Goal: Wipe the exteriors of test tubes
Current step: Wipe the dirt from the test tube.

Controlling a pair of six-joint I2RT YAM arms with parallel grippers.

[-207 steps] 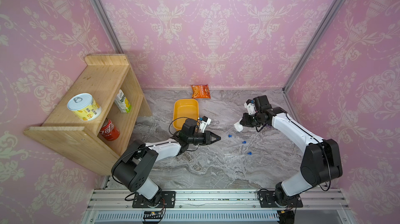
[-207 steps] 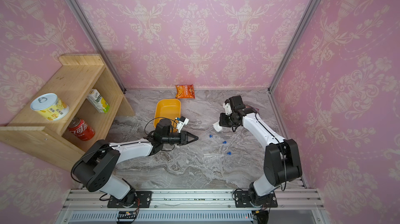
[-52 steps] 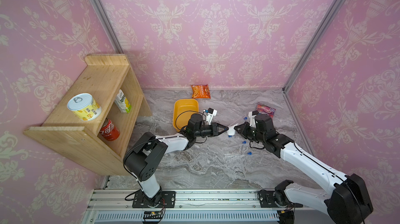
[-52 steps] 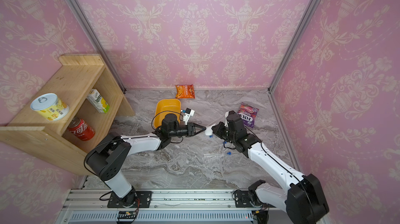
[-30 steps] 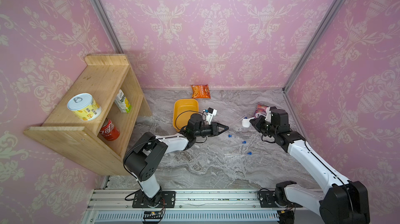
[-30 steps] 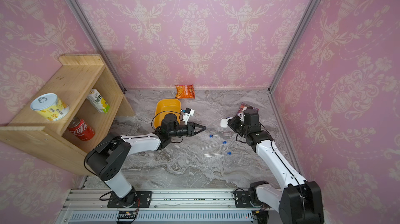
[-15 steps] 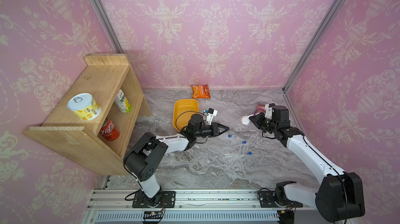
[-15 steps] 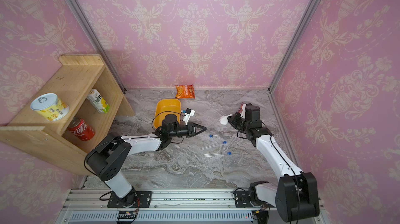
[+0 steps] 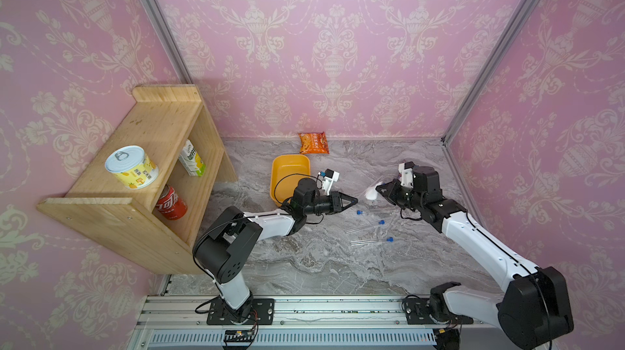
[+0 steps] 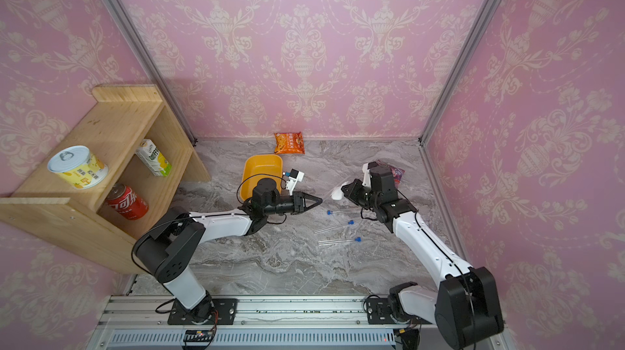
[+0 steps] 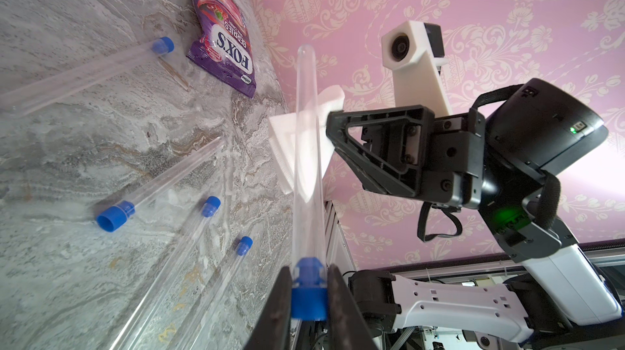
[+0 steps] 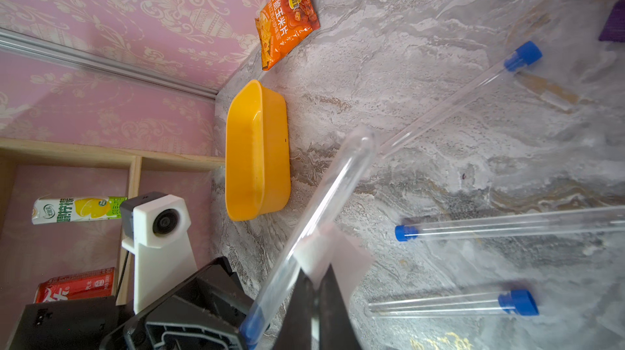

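The left gripper (image 11: 308, 284) is clamped on the blue cap (image 11: 308, 292) of a tube (image 11: 306, 148), held above the table (image 9: 304, 263). The right gripper (image 12: 316, 284) pinches a white wipe (image 11: 282, 138) beside it. Four more tubes (image 11: 162, 179) lie on the table.

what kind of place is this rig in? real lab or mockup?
Most likely a staged robot data-collection booth, not a lab: wallpapered panels in aluminium framing, a front mounting rail, and mismatched props: wooden shelf, snack bag, test tubes.

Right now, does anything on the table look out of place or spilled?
Nothing spilled or broken. Four test tubes lie loose on the table at differing angles, and a purple candy packet lies near them.
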